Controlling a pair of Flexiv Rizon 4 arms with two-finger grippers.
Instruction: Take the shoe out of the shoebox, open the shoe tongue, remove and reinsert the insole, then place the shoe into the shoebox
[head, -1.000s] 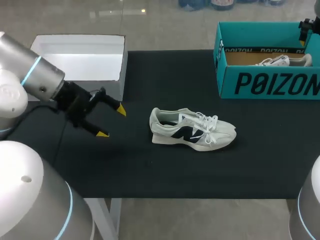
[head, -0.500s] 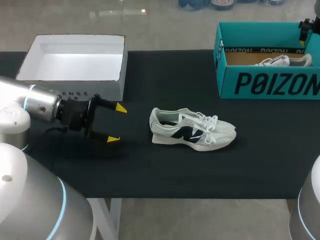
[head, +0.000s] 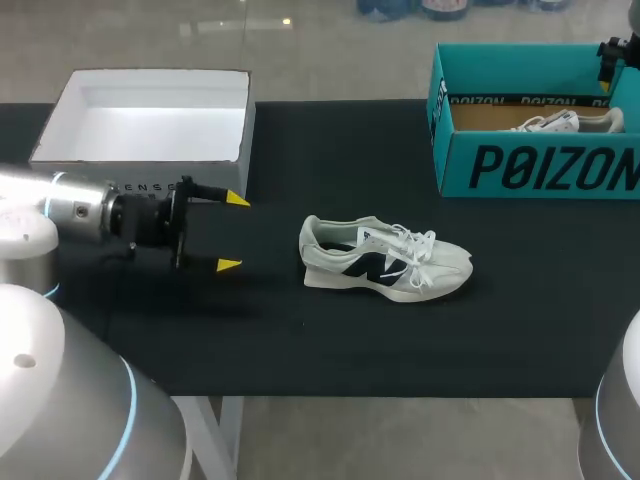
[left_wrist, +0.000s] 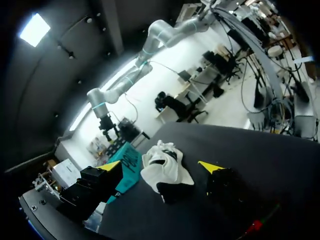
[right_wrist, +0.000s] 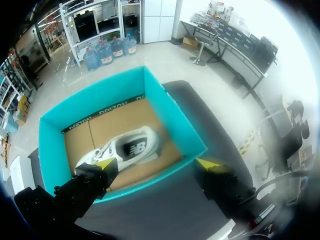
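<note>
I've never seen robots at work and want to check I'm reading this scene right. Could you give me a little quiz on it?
1. True or false: the left gripper is open and apart from the shoe on the table.
2. What lies in the teal box? A. a second shoe; B. only a loose insole; C. nothing.
3. Fill the gap: the right gripper hangs open above the ___ box.

Key: 1 true; 2 A; 3 teal.
</note>
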